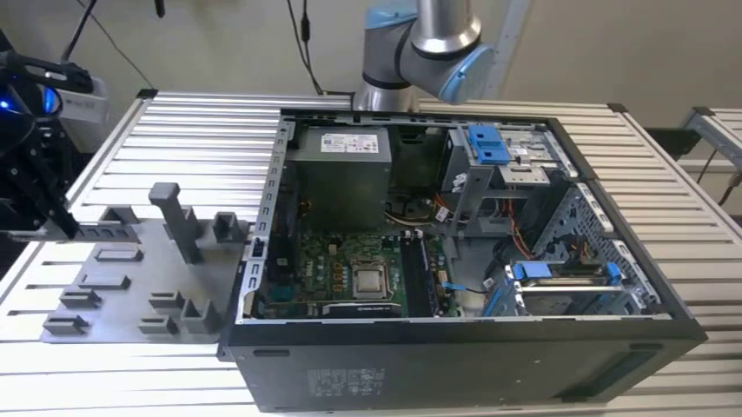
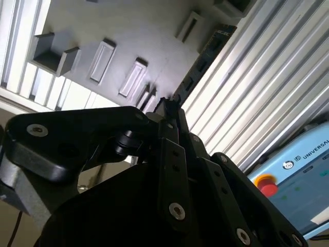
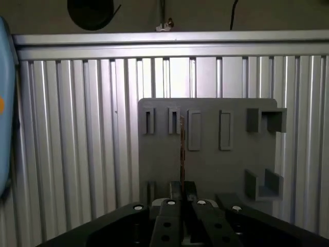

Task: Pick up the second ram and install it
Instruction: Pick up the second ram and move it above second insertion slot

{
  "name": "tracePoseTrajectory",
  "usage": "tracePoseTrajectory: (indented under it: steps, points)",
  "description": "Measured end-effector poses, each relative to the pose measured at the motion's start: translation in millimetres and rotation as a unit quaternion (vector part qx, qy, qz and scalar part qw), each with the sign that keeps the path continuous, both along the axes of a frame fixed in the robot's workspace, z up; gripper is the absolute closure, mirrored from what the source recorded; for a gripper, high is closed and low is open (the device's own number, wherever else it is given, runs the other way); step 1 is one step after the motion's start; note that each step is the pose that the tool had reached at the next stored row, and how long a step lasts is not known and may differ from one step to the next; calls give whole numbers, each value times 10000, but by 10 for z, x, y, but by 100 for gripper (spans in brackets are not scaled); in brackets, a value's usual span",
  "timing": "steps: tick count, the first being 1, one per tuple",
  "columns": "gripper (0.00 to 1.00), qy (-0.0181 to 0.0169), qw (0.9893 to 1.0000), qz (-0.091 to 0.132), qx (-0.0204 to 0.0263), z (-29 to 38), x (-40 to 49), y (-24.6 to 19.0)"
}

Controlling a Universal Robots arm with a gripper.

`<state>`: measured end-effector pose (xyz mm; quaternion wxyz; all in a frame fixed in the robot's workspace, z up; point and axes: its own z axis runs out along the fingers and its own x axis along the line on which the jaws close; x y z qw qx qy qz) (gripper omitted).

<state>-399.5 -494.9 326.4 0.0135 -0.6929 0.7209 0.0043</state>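
In the first wrist view my gripper is shut on the second ram. The ram shows edge-on as a thin upright strip rising from between the fingers. Behind it lies the grey tray with its slots and posts. In the second wrist view the fingertips meet in a narrow point above the same tray. In the exterior view the gripper hangs at the far left, at the tray's left edge. The open computer case holds the green motherboard to the exterior view's right of the tray.
The black computer case lies open on the slatted aluminium table, with a power supply and blue-tabbed drive cages inside. A tall grey post stands on the tray. A light-blue pendant with a red button lies beside the table.
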Motion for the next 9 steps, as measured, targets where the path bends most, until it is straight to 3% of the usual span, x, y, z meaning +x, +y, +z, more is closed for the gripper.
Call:
tracePoseTrajectory:
  steps: [9]
  points:
    - [86,0,10000,1,0,181,1,-1]
